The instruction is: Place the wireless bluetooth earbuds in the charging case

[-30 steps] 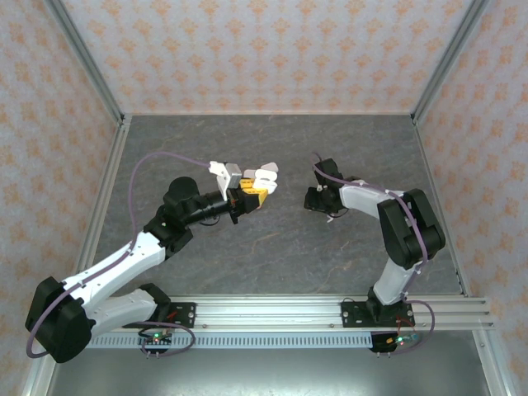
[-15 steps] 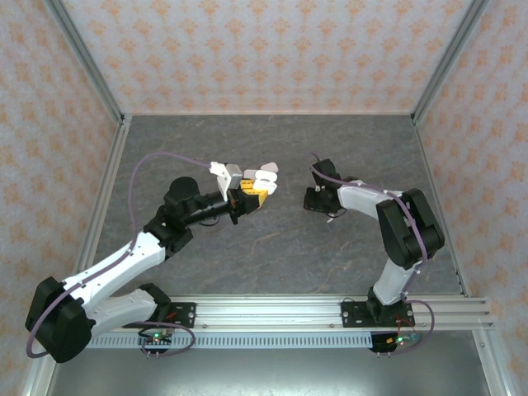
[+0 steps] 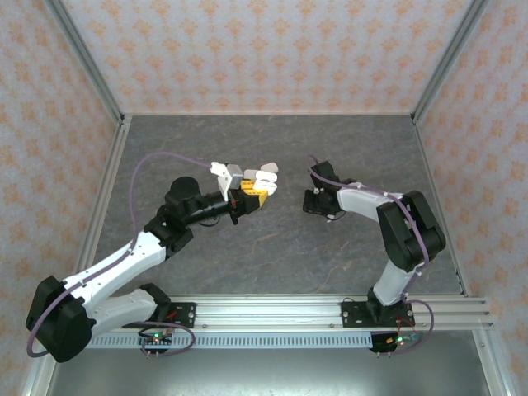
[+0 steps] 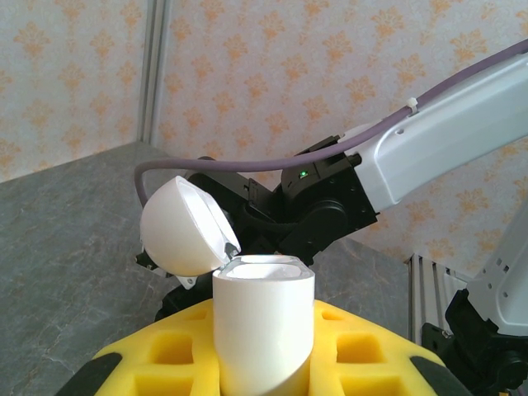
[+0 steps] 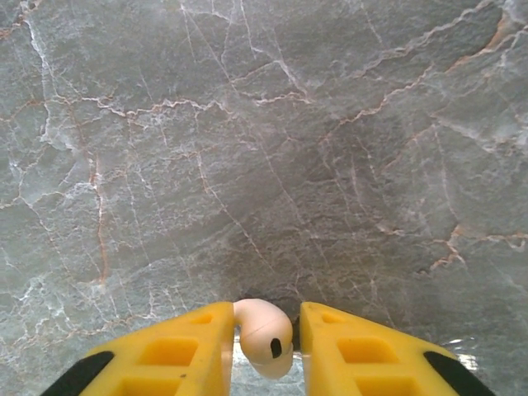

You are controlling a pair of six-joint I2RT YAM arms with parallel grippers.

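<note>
Whitish earbud (image 5: 264, 337) between 2 yellow fingers (image 5: 186, 351) of right gripper (image 5: 264, 309) (grip unclear); charging case (image 4: 264, 330) tight in left gripper (image 3: 252, 192)

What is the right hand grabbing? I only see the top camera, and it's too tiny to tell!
Observer: The right wrist view shows a pale earbud between the yellow fingers of the right gripper, above the grey table.
Operator: Is the little box open?
Observer: Yes. In the left wrist view the white charging case stands upright in the left gripper, with its lid flipped back on its hinge.
</note>
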